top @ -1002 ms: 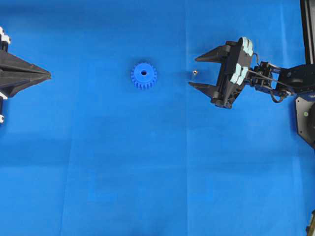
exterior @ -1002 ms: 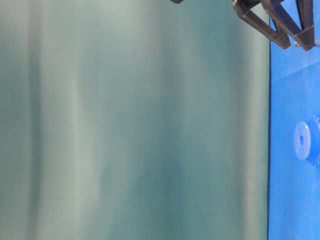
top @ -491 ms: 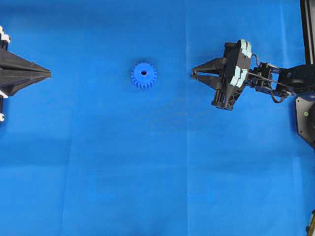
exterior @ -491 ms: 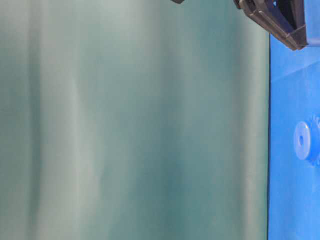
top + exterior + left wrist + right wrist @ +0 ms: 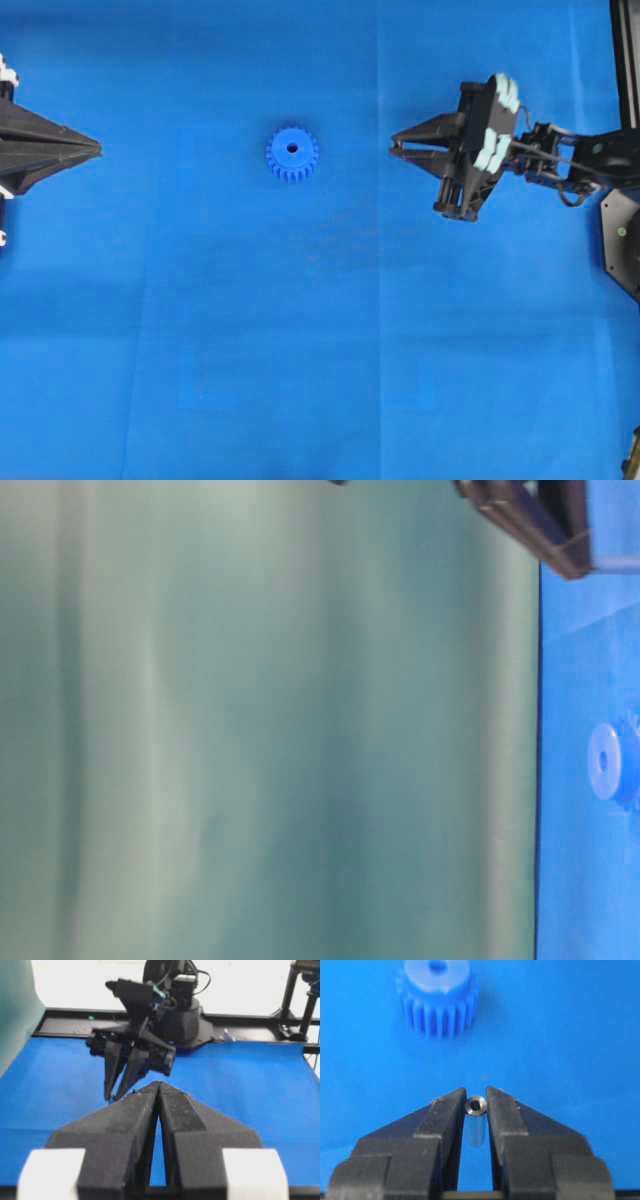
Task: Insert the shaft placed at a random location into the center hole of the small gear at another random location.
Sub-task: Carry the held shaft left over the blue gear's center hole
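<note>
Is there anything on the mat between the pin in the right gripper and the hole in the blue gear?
Nothing visible. The right gripper is shut on the pin, and only bare blue mat lies between it and the gear, whose center hole is uncovered.

R gripper [image 5: 393, 147] at right, tips pinched on the shaft [image 5: 475, 1106]; L gripper [image 5: 98, 150] far left, jaws together, nothing held.

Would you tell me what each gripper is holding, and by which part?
The right gripper pinches the shaft by its sides near the top; the left gripper holds nothing.
</note>
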`<state>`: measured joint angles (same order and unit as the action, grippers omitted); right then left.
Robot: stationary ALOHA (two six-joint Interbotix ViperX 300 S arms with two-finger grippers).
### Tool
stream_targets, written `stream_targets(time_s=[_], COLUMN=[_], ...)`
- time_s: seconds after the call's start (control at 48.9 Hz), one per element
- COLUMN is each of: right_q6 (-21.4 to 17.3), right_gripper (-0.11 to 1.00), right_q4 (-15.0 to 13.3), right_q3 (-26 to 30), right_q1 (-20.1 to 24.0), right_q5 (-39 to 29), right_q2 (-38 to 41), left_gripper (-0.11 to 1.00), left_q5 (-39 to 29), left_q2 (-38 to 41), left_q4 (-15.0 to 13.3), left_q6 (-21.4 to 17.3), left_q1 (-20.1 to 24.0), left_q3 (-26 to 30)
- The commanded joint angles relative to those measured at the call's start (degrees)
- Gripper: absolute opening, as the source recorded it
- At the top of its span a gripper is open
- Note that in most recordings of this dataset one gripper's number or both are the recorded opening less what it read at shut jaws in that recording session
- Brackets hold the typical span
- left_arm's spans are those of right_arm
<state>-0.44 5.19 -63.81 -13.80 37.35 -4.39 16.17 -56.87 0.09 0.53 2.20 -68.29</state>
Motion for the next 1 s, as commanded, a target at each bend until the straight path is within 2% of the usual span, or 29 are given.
stream_targets(time_s=[0.0,0.184,0.327,0.654,0.982], right_q6=[0.0,0.0,0.0,0.0,0.1], right_gripper=[0.03,0.03,0.03,0.03,0.03], right_q4=[0.1,0.2,0.1,0.3,0.2], right_q3=[1.1,1.8,1.9,4.5,14.4], right_q1=[0.1,0.1,0.1,0.1,1.5], right_q5=[-3.8,-10.6,-12.6,-12.3,-11.9], right_q2=[-5.5,-13.2,-14.1,-10.5,-1.2], left_gripper=[0.0,0.0,0.0,0.0,0.0], left_q5=[0.0,-0.8,-0.9,-1.0,-1.0], left_q2=[-0.2,-0.4,-0.4,-0.4,-0.4], left_q4=[0.1,0.0,0.0,0.0,0.1], left_q6=[0.0,0.0,0.0,0.0,0.1], left_q1=[0.2,0.2,0.2,0.2,0.2], left_q3=[0.6,0.7,0.6,0.5,0.5])
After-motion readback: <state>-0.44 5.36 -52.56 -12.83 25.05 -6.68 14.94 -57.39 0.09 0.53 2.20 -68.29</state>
